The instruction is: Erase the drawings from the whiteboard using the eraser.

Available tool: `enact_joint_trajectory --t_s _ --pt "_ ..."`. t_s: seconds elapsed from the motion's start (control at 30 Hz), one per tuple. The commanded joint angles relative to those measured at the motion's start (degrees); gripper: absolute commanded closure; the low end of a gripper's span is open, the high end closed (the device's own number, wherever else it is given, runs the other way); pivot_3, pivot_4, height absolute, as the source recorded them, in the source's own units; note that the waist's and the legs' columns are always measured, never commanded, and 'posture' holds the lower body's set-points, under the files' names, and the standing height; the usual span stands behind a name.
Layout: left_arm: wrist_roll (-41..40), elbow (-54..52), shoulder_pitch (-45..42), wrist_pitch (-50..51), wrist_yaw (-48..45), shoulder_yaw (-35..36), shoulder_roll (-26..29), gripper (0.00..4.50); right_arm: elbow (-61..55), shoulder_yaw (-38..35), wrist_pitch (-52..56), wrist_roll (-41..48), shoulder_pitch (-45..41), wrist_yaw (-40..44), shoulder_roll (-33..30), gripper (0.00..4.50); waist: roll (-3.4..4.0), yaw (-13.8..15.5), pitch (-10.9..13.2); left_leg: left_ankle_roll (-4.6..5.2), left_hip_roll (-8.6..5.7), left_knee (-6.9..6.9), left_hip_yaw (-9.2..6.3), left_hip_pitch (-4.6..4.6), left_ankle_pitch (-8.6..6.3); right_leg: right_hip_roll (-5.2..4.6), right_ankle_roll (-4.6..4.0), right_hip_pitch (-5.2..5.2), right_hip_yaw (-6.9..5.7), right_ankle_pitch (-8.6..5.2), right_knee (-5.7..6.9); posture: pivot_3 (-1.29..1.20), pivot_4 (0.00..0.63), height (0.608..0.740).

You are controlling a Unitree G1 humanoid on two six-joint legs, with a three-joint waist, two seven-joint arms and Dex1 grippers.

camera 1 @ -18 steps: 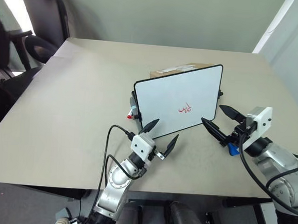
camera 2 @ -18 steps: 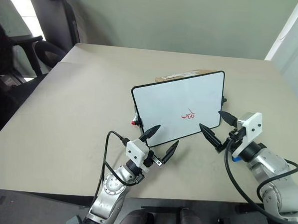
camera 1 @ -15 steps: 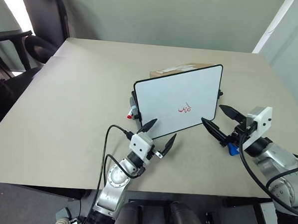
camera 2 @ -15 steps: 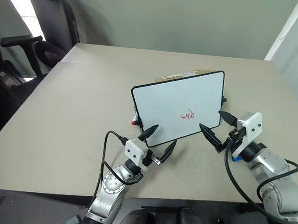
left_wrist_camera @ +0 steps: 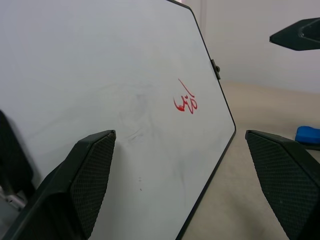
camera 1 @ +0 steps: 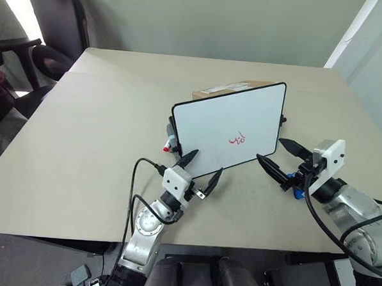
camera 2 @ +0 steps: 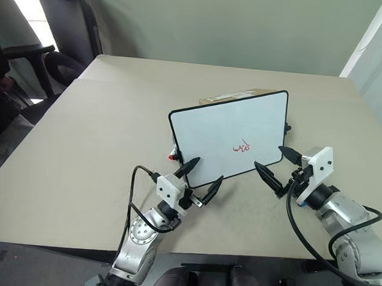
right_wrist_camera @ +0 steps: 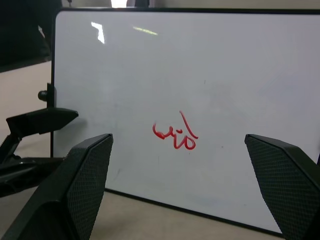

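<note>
Both your grippers, left [camera 1: 198, 171] and right [camera 1: 281, 162], gape empty before the propped whiteboard [camera 1: 224, 122]; the eraser [camera 1: 296, 193] lies beside its corner, unpicked.

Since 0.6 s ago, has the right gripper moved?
Yes, slightly. The right gripper has shifted left in the left eye view, its fingertips now nearer the whiteboard lower right corner. It is open.

We've got the whiteboard [camera 1: 229, 131] propped up tilted mid-table [camera 1: 96, 125], blocking the way to the cardboard box [camera 1: 227, 88] behind it. A red-capped marker [camera 1: 170, 142] sits tight against its left edge. The left gripper [camera 1: 199, 171] hangs spread just in front of the lower edge, and the right gripper [camera 1: 278, 158] gapes by the right corner, crowding the eraser [camera 1: 297, 190]. Plenty of bare table to the left.
</note>
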Motion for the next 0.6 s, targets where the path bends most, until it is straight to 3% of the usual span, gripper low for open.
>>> enact_joint_trajectory --t_s 0.03,0.6 --pt "-0.5 -2.4 -0.1 -0.4 0.0 -0.2 -0.5 0.00 -1.7 -1.2 2.6 0.3 -0.5 -1.5 -1.5 0.03 0.00 0.0 0.0 0.00 0.00 0.00 0.00 0.00 0.00 0.00 0.01 0.00 0.00 -0.01 0.00 0.00 0.150 0.740" --pt "-0.9 -3.4 0.8 0.2 -0.9 -0.4 0.3 0.00 1.0 -1.8 29.6 0.9 -4.2 -10.7 -5.8 0.03 0.00 0.0 0.0 0.00 0.00 -0.01 0.01 -0.01 0.00 0.00 0.25 -0.04 0.00 -0.09 0.03 0.00 0.150 0.740"
